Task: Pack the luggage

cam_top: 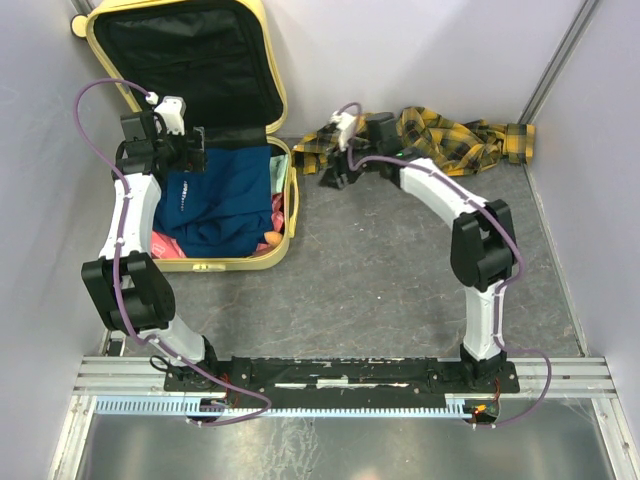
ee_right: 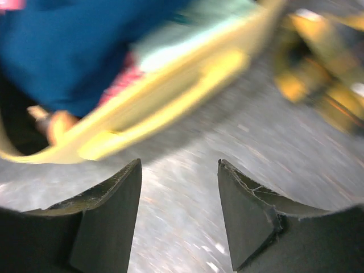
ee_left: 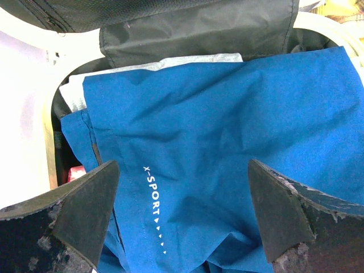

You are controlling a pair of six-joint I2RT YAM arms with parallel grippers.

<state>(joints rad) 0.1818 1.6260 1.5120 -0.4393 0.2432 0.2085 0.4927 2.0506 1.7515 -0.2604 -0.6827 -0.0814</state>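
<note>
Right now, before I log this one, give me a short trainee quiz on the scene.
1. True or false: the plaid cloth lies inside the luggage.
2. What lies on top in the luggage? A) brown shoe B) blue garment C) black hat
3. Fill in: the open right gripper holds ____.
Key: 1 false; 2 B; 3 nothing.

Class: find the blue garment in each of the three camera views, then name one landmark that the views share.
Top external: the blue garment is left of centre, lying in the open luggage.
Left wrist: the blue garment fills most of the picture.
Right wrist: the blue garment is at upper left, blurred.
Shared landmark: the pale-yellow rim of the luggage, next to the garment in every view.
</note>
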